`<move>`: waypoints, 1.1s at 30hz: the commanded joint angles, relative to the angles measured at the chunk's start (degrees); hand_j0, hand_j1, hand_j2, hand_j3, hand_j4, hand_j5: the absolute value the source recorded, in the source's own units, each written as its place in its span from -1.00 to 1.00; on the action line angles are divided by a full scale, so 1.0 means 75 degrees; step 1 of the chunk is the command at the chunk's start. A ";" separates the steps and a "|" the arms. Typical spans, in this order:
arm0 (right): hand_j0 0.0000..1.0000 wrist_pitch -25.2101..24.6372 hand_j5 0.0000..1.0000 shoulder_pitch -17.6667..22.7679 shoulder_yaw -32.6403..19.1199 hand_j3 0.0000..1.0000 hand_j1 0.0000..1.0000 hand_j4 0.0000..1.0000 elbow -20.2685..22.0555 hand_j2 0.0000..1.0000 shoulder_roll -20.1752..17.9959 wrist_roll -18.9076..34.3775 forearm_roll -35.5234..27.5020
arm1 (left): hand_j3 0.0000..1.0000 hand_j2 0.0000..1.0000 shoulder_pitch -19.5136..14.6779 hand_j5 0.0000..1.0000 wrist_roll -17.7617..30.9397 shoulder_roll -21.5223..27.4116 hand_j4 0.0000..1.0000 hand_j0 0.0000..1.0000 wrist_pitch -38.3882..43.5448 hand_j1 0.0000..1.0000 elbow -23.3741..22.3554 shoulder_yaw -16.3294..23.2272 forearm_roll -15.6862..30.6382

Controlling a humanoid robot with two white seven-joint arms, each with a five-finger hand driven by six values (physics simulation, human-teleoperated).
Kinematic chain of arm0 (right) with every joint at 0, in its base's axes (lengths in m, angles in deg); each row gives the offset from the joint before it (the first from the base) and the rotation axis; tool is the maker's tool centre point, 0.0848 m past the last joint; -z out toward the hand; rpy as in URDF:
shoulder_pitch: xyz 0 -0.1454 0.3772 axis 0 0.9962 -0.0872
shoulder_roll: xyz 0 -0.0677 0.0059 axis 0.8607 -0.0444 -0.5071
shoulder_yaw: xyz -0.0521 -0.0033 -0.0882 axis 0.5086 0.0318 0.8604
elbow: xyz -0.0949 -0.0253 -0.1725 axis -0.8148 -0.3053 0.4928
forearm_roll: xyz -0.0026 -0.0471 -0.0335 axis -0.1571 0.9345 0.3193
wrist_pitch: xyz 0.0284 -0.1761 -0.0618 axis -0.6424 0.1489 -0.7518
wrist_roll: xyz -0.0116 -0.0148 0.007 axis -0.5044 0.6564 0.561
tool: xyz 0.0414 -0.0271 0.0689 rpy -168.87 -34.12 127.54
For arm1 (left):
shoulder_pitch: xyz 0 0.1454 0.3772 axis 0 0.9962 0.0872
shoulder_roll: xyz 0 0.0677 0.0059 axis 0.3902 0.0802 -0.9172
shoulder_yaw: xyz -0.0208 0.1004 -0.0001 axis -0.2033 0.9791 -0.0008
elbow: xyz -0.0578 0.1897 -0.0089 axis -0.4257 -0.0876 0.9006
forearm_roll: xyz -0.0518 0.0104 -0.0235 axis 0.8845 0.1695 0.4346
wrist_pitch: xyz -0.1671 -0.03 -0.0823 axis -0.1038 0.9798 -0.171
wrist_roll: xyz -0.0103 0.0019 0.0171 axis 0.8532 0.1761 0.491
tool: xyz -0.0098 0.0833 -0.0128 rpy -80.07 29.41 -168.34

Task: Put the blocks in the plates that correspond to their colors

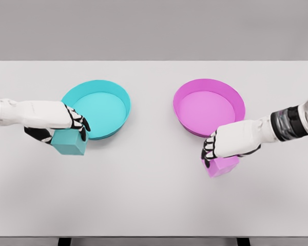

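Note:
A cyan block (69,143) sits at the near-left rim of the cyan plate (115,100), and my left hand (66,127) is shut on it from above, fingers curled over its top and sides. A magenta block (222,165) lies just in front of the magenta plate (231,95). My right hand (215,147) covers its top, with the fingers wrapped down its left side and shut on it. I cannot tell whether either block is lifted off the table. Both plates hold nothing.
The white table (154,205) spreads wide in front of both hands; its near edge runs along the bottom of the view. The two plates stand side by side at mid-table with a gap between them.

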 commanded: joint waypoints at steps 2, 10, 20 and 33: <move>0.12 -0.0015 0.12 -0.0012 -0.0144 0.12 0.12 0.12 -0.0015 0.12 -0.0006 -0.0004 -0.0362 | 0.22 0.22 0.0012 0.22 -0.0002 -0.0227 0.22 0.22 0.0017 0.22 -0.0317 -0.0193 0.0027; 0.11 -0.0015 0.11 -0.0035 -0.0718 0.11 0.11 0.11 -0.0297 0.11 0.0006 -0.0004 -0.0866 | 0.22 0.22 0.0012 0.22 -0.0002 -0.0591 0.22 0.22 0.0017 0.22 -0.0845 -0.0404 0.0027; 0.12 -0.0015 0.12 -0.0023 -0.1316 0.12 0.12 0.12 -0.1432 0.12 0.0123 -0.0004 -0.1663 | 0.22 0.22 -0.0012 0.22 -0.0002 -0.1399 0.22 0.22 0.0017 0.22 -0.1958 -0.0639 -0.0043; 1.00 -0.0015 1.00 -0.0211 -0.1796 1.00 1.00 1.00 -0.3461 1.00 0.1412 -0.0004 -0.1909 | 0.23 0.23 -0.0234 0.23 -0.0002 -0.2513 0.23 0.23 0.0017 0.23 -0.3411 -0.0709 -0.0078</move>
